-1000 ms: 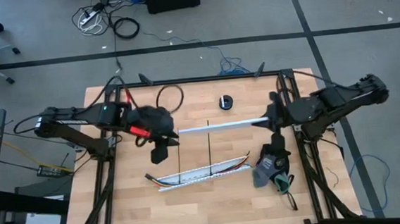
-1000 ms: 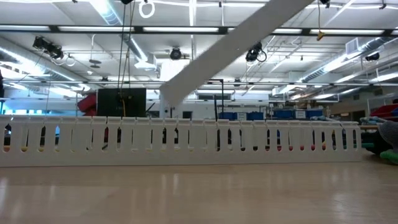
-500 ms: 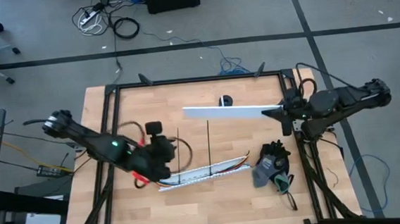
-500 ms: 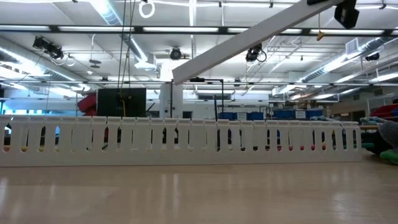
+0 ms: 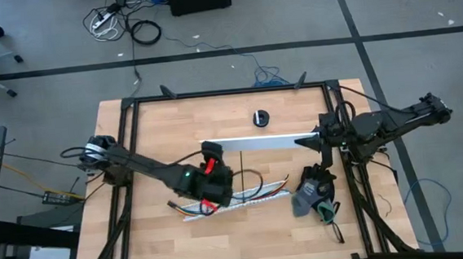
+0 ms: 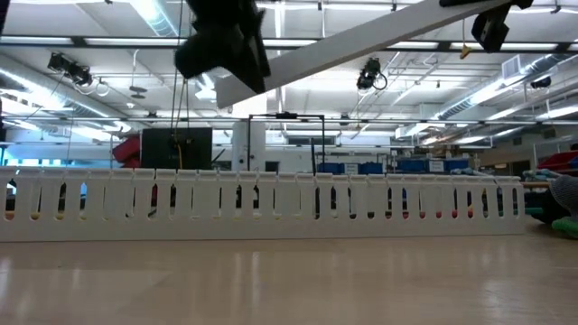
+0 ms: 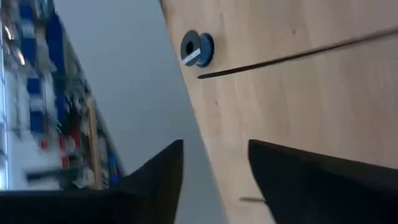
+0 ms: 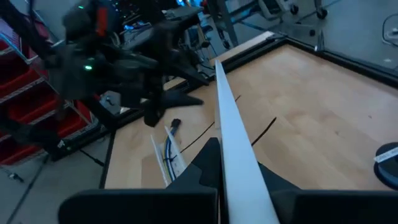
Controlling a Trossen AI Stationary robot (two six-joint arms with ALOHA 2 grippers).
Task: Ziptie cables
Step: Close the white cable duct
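My left gripper (image 5: 212,162) hovers with fingers (image 7: 155,180) parted and holding nothing, at the free end of the long white strip (image 5: 261,143). My right gripper (image 5: 320,139) is clamped on that strip's other end. The cables (image 5: 256,194) lie in the slotted channel (image 6: 271,203) just below my left gripper; two zipties lie crosswise to the channel.

white slotted channel (image 5: 244,198), black spool (image 5: 262,117), gloves (image 5: 313,191)

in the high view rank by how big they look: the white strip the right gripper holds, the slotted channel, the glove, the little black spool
1. white strip, though it is raised nearer the camera, so unsure against 2
2. slotted channel, partly hidden by the left gripper
3. glove
4. black spool, clearly smallest
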